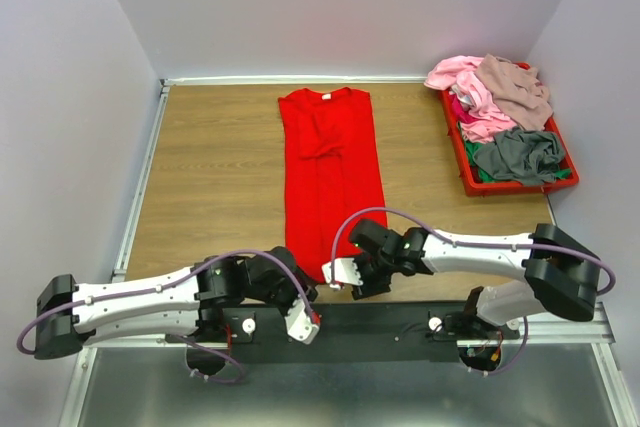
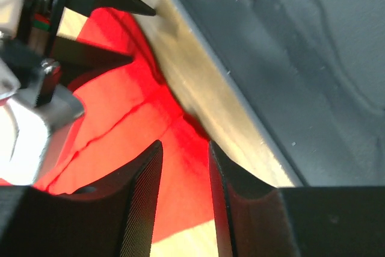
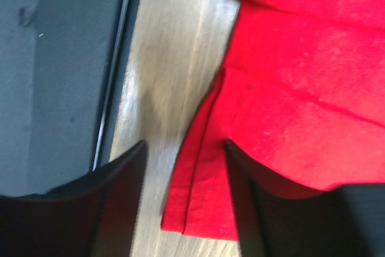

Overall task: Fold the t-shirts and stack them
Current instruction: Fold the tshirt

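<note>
Though illegible, white label on t-shirt

Top view bright, even, sharp; wrist views soft, motion-blurred, red t-shirt oversaturated.

red t-shirt folded lengthwise, other t-shirts heaped

We can't read any text anywhere, honestly. The red t-shirt has a tiny white neck label, but it's way too small to make out.
</note>
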You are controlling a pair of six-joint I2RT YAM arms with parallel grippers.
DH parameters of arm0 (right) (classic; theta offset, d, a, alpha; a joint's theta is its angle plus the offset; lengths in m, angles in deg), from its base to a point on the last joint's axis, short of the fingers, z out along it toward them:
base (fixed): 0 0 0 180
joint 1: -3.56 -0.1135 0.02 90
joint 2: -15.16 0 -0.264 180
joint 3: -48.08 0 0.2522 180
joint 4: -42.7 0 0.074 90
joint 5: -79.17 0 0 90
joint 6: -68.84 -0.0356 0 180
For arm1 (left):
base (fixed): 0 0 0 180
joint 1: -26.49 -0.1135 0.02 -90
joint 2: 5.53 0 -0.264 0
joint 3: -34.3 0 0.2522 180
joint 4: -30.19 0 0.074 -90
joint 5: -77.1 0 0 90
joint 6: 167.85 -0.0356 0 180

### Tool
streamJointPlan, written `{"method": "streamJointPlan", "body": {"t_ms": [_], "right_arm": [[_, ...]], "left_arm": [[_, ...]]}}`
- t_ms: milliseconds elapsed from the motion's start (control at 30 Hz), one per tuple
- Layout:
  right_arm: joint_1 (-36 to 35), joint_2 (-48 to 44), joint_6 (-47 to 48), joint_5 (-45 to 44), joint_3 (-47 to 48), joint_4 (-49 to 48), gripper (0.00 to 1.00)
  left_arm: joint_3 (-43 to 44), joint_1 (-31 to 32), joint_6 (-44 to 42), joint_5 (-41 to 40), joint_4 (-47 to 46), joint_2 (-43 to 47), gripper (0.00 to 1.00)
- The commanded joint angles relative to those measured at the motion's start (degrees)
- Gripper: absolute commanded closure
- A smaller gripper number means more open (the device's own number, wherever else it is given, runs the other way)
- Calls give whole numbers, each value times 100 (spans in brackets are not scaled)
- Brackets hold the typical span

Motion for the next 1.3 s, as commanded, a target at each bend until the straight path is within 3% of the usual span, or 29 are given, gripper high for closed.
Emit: {"method": "streamJointPlan", "body": {"t_ms": [0,567,667,700,733,967,1267], "right_arm": [[-98,70,-75,-680,-257,-223,44],[-98,316,-13,-1568,-671,-109,67],[-98,360,-22,-1498,-627,-21,79],[-107,368,-22,-1480,-618,14,96],[-107,316,-22,-1419,-609,66,99],[138,-219,101,-760,-372,497,99],[692,-642,514,-258,-389,849,99]], "left_arm": [[-38,27,-22,-525,-104,233,55],[-73,27,-198,-675,-78,453,54],[-73,27,-207,-614,-78,453,53],[-82,36,-216,-596,-78,461,53],[-82,27,-224,-552,-69,444,53],[-179,36,-303,-262,-279,145,51],[-513,27,-278,-403,-1491,-337,48]]}}
